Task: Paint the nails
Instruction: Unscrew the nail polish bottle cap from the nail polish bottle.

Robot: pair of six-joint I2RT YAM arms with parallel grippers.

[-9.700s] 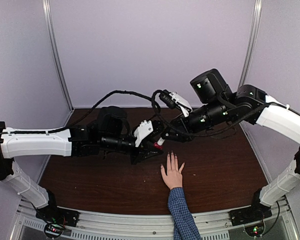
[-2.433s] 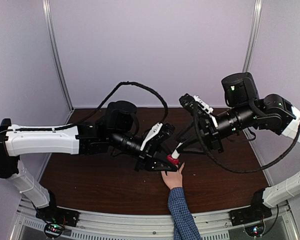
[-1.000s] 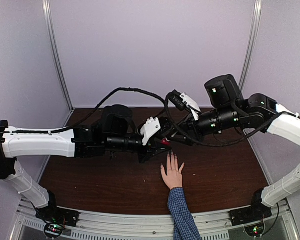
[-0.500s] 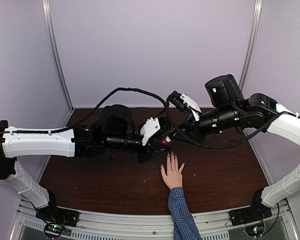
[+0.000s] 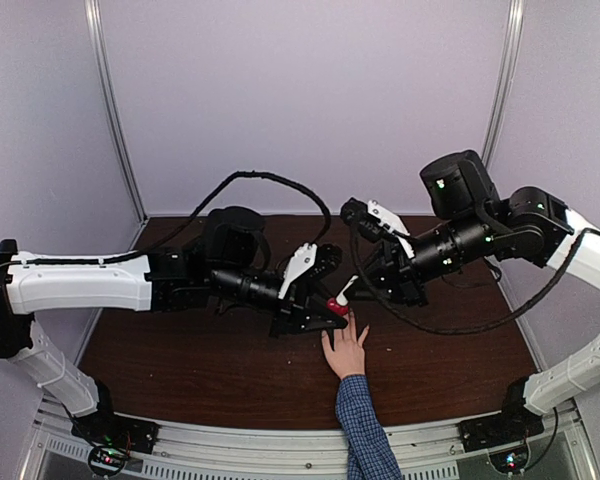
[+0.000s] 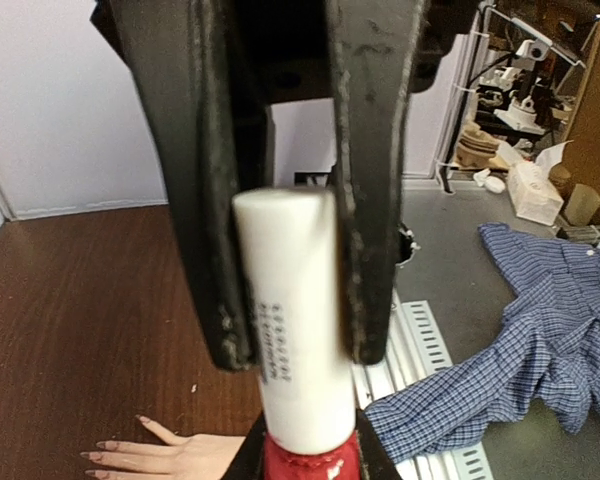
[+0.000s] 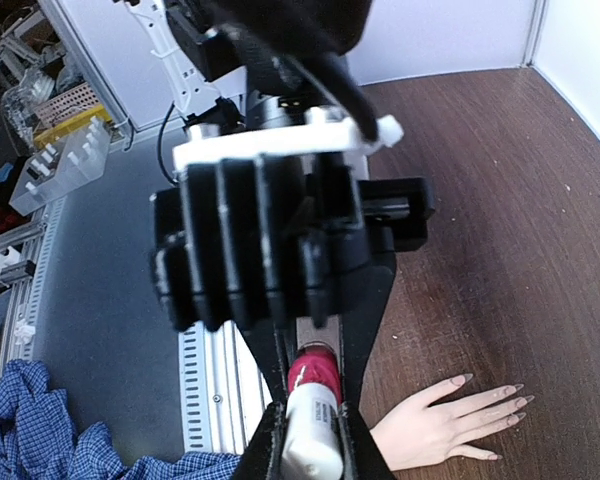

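Dark wooden table (image 5: pixel 180 370): nails (image 7: pixel 515 398) tip the flat, spread hand (image 5: pixel 346 352) beside my polish bottle (image 5: pixel 336 306). Left gripper (image 5: pixel 332 312) clamps its base, right gripper (image 5: pixel 365 278) seemingly the white cap (image 6: pixel 285 310). They're tiny, rigid; brush lightly.

A dark brown wooden table (image 5: pixel 180 355) bears a light-skinned hand (image 5: pixel 346 351) lying flat, fingers spread.

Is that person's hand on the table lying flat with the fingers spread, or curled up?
Flat and spread. The hand lies palm down on the brown table, its fingers straight and fanned apart.
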